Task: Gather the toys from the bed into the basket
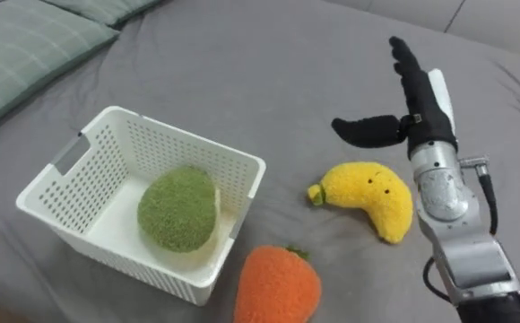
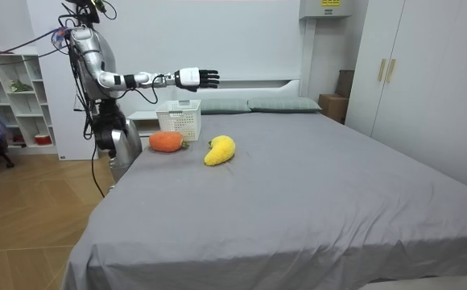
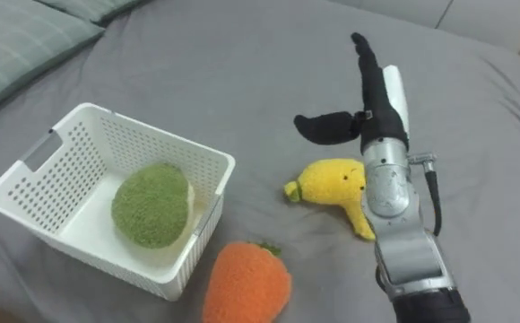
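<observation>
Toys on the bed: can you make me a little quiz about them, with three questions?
1. How many toys lie on the grey bed outside the white basket?
2. True or false: the robot's right hand is open and holds nothing.
3. What colour is the toy inside the basket? A green, B blue, C red.

Key
1. Two: the yellow banana toy and the orange toy.
2. True.
3. A: the green toy.
</observation>
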Robot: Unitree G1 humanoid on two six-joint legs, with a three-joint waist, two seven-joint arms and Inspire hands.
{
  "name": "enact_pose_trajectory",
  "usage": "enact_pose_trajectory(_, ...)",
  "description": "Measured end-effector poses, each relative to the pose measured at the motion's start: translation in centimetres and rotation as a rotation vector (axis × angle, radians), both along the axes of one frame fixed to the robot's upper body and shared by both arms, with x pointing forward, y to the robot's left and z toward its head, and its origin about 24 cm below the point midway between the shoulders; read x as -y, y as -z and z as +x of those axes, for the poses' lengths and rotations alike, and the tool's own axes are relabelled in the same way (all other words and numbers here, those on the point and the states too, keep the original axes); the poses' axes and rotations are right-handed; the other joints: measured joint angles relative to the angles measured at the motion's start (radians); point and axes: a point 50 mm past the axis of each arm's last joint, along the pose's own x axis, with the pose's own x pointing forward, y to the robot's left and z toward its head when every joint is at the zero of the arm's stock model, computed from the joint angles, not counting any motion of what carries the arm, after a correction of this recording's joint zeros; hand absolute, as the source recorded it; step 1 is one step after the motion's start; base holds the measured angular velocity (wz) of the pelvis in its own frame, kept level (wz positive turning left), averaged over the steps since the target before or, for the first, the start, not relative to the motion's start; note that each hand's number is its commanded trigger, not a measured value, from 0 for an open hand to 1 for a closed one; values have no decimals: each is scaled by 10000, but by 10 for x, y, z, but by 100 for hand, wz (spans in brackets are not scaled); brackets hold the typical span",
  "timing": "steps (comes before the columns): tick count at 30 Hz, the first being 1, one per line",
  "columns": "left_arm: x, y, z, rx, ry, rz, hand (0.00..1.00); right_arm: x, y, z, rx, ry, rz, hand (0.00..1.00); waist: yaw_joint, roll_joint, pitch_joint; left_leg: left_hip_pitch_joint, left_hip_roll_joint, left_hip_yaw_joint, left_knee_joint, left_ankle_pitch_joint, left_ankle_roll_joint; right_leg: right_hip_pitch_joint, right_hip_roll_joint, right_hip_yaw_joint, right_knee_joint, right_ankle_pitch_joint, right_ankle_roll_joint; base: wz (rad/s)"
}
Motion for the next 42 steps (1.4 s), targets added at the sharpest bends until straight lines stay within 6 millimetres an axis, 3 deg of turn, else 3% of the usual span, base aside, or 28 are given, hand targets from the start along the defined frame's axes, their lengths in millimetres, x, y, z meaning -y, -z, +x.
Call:
enact_pose_trajectory(8, -1, 0, -14, -294, -167, 48, 0, 22, 23, -14, -952, 765, -202, 0, -250, -51, 15, 83, 43, 186, -40, -17, 0, 9, 89, 213, 11, 2, -3, -8)
enact_pose_trajectory(11, -3, 0, -19, -412, -321, 55, 0, 26, 28, -16, -1204, 911, -270, 0, -320, -208, 83, 70, 48, 171, -37, -18, -2, 9, 97, 194, 8, 3, -4, 0)
enact_pose_trajectory(14, -6, 0, -23, -616, -318, -11, 0, 32, 44, -19, -1881, 1115, -200, 0, -195, -389, 14, 83, 54, 185, -35, -25, 0, 19, 94, 184, 9, 3, -4, 0)
enact_pose_trajectory(16, -8, 0, -23, -623, -305, 32, 0, 34, 53, -21, -2300, 1214, -210, 0, -118, -436, 49, 71, 53, 185, -11, -34, 11, 17, 90, 182, 9, 4, -1, 0)
enact_pose_trajectory(19, -13, -1, -24, -701, -307, 151, 0, 38, 62, -24, -2725, 1377, -30, 0, -41, -456, 41, -123, 44, 132, 147, -83, 23, -98, 97, 185, 37, 17, 16, 4)
enact_pose_trajectory(25, -27, -5, -6, -463, -65, 413, 0, 42, 67, 1, -3219, 1973, 360, 0, 9, -511, 51, -1040, 46, 65, 456, -27, 3, -903, 90, 49, 187, 84, -42, 3)
enact_pose_trajectory(27, -28, -6, 14, -146, 230, 456, 0, 45, 60, 16, -3273, 2113, 200, 0, 59, -503, 99, -1677, 46, -75, 686, 20, -23, -1407, 102, -106, 203, 168, -87, 18)
enact_pose_trajectory(33, -24, -7, 47, 345, 831, 430, 0, 52, 38, 44, -3053, 2477, -139, 0, 339, -492, 197, -2670, 48, -168, 771, 204, -50, -2390, 108, -308, 178, 308, -146, 6)
enact_pose_trajectory(36, -21, -7, 54, 483, 769, 312, 0, 57, 42, 45, -3553, 2581, -402, 0, 547, -488, 213, -2829, 46, -214, 744, 206, -50, -2559, 98, -327, 179, 309, -144, 4)
enact_pose_trajectory(38, -20, -6, 56, 618, 624, 169, 0, 60, 43, 45, -3785, 2608, -659, 0, 651, -484, 283, -2960, 46, -214, 741, 207, -50, -2717, 95, -307, 183, 308, -142, -2)
enact_pose_trajectory(41, -17, -5, 54, 591, 461, -34, 0, 69, 43, 44, -3947, 2817, -824, 0, 711, -503, 324, -3351, 46, -229, 746, 219, -53, -3100, 44, -348, 187, 307, -142, 0)
enact_pose_trajectory(42, -16, -4, 52, 501, 460, -74, 0, 72, 43, 44, -4035, 2918, -848, 0, 708, -503, 380, -3435, 46, -230, 745, 225, -57, -3190, 45, -346, 187, 306, -141, 0)
